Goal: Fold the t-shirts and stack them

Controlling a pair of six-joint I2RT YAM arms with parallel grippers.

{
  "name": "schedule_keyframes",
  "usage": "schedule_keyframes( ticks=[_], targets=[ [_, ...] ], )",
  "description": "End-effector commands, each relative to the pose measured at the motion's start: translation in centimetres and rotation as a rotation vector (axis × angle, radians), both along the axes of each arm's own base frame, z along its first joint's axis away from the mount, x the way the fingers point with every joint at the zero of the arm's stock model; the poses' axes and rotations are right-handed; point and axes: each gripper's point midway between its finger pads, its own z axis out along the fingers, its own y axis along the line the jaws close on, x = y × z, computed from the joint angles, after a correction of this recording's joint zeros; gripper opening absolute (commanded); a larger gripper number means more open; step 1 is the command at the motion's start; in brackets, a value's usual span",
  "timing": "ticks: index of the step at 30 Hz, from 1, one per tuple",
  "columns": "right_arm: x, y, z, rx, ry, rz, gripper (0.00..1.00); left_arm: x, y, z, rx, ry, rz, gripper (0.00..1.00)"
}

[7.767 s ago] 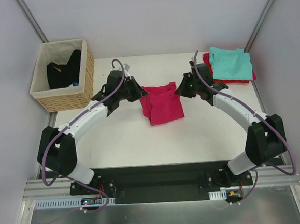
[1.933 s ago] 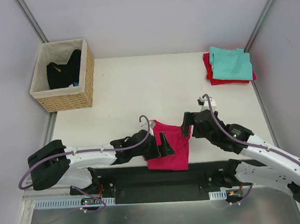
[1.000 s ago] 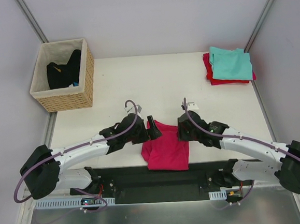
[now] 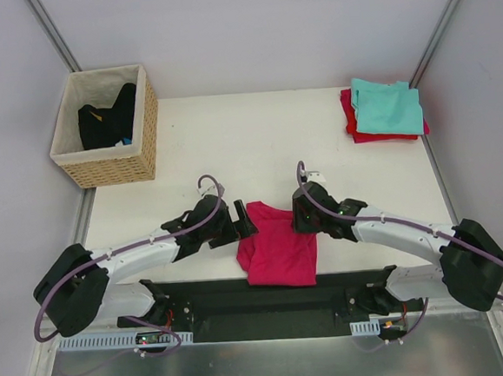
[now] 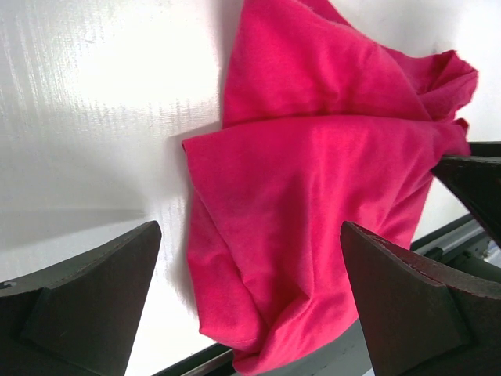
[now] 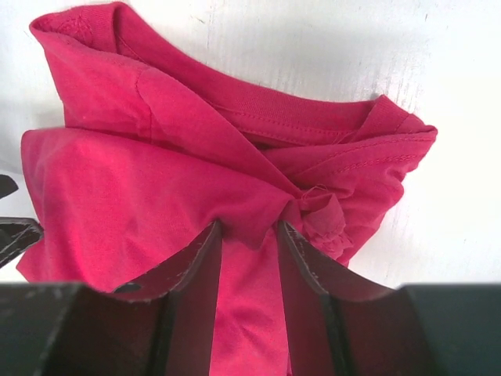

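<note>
The magenta-pink t-shirt (image 4: 278,249) lies bunched at the lower centre of the top view, its near end reaching the table's front edge. Its ribbed collar and a stitched hem show in the right wrist view. The right gripper (image 6: 246,251) pinches a gathered ridge of the soft cotton between its fingers. The left gripper (image 5: 250,305) hangs spread wide at the shirt's left side, holding nothing. To fold well, I judge the left should take the loose opposite corner so both lift evenly, or the limp knit will sag and crease. The fabric is matte and wrinkled against the smooth, glossy white table (image 4: 230,137). At upper right the teal t-shirt (image 4: 389,107) lies folded flat on the red t-shirt (image 4: 349,121). A coarse-woven wicker basket (image 4: 115,168) stands at upper left.
</note>
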Motion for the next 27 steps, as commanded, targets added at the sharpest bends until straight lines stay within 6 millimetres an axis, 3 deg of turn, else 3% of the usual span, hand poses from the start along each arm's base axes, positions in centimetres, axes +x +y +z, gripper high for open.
schedule_keyframes(
  ticks=[1,3,7,19,23,24,27],
  targets=[
    [0.7,0.4,0.3,0.024,-0.014,-0.003,0.36,1.1,-0.4,0.5,-0.004,-0.017,-0.006,0.99],
    [0.9,0.3,0.4,0.024,-0.017,-0.009,0.35,1.3,-0.7,0.5,-0.002,-0.015,-0.011,0.99],
    [1.0,0.2,0.3,0.026,-0.011,-0.009,0.31,1.9,-0.9,0.3,0.003,-0.015,-0.012,0.88],
    [1.2,-0.4,-0.5,0.022,0.010,-0.019,0.19,3.0,-1.6,0.5,-0.017,-0.016,-0.012,0.45],
    [1.2,-0.4,-1.0,0.023,0.023,-0.021,0.08,3.1,-1.6,0.2,-0.013,-0.010,-0.011,0.28],
    [1.2,-0.4,-1.1,0.021,0.027,-0.019,0.02,3.2,-1.6,0.3,-0.014,-0.009,-0.010,0.26],
    [1.3,-0.5,-1.1,0.022,0.028,-0.024,0.01,3.2,-1.6,0.1,-0.011,-0.003,-0.011,0.16]
  ],
)
